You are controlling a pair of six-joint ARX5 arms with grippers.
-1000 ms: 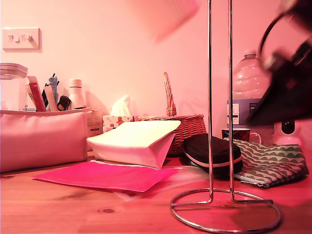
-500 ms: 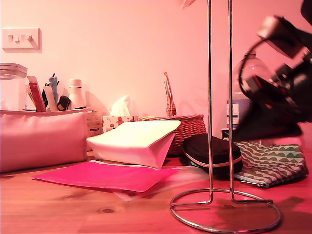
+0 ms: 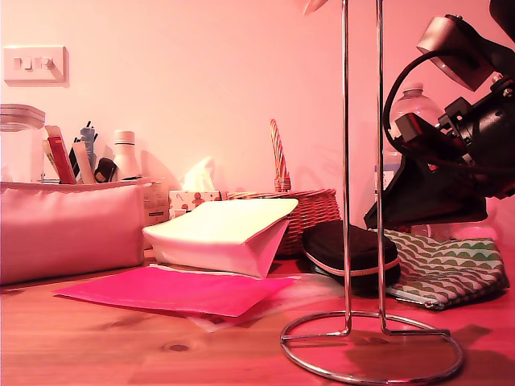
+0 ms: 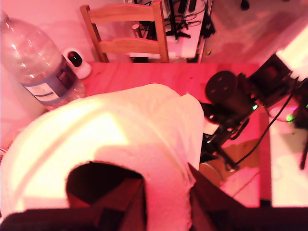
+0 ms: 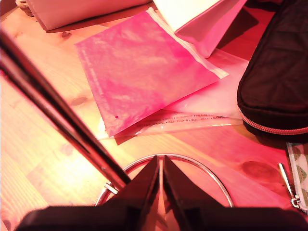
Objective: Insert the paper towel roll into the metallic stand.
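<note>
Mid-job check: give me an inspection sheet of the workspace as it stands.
Surface: wooden table.
Job's things: metallic stand upright, rods bare; paper towel roll held aloft.
Clutter: pink sheet, white bag, black pouch, wicker basket, water bottle.
Grippers: my first gripper shut on the roll; my second gripper shut, holding nothing, over the stand's ring.
Cables: black cable on an arm.
Surroundings: wooden chair, wall switch.

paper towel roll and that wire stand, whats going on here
My first gripper holds the paper towel roll up in the air, its hollow core showing by the jaws. My second gripper is shut and empty above the ring base of the metallic stand, next to the rods. The roll is not on the stand yet: only a white scrap shows at the exterior view's top edge.
</note>
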